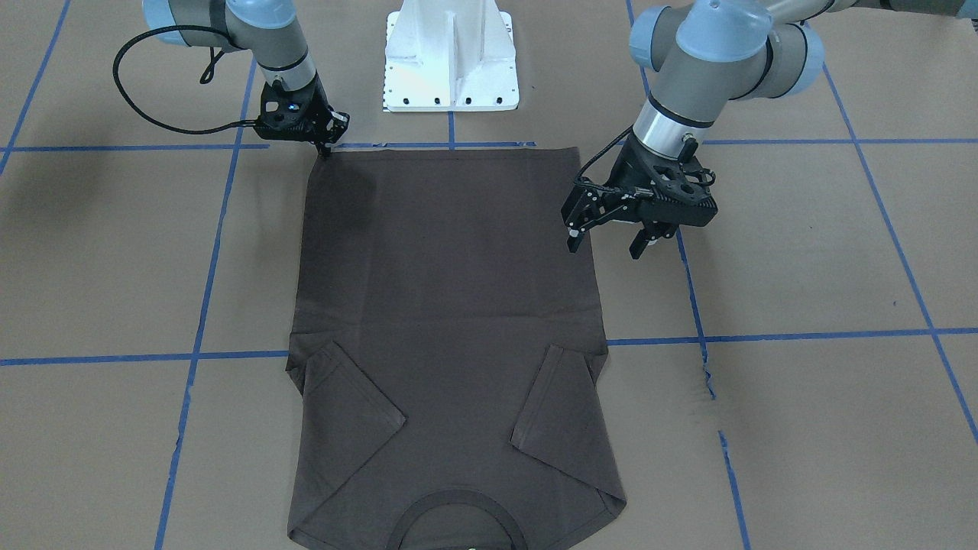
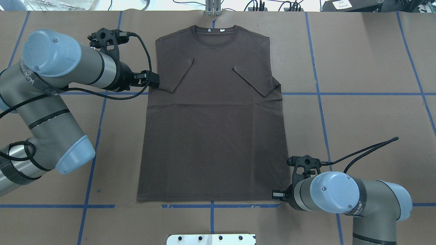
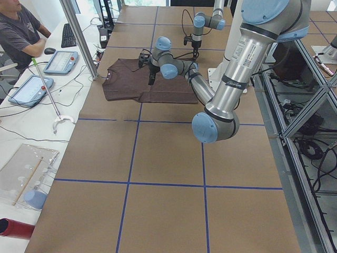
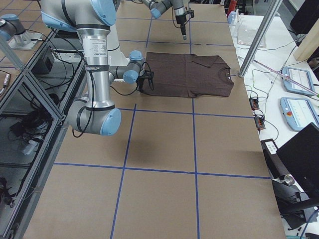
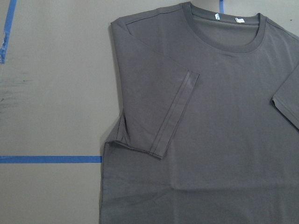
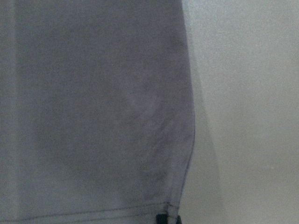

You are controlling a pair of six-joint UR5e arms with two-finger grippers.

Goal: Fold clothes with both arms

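The dark brown-grey T-shirt (image 1: 451,305) lies flat on the brown table, collar away from the robot and both sleeves folded inward; it also shows in the overhead view (image 2: 214,136). My left gripper (image 1: 605,246) is open and empty. It hovers above the shirt's edge by its left sleeve (image 5: 159,116) and shows in the overhead view (image 2: 153,80) too. My right gripper (image 1: 326,147) is down at the hem's right corner (image 2: 277,194), its fingers together on that corner. The right wrist view shows the corner (image 6: 174,212) at a dark fingertip (image 6: 162,218).
The white pedestal base (image 1: 451,61) stands just behind the hem. Blue tape lines (image 2: 357,93) cross the brown table cover. An operator (image 3: 21,31) sits at a side bench with tablets (image 3: 29,87), beyond the collar end.
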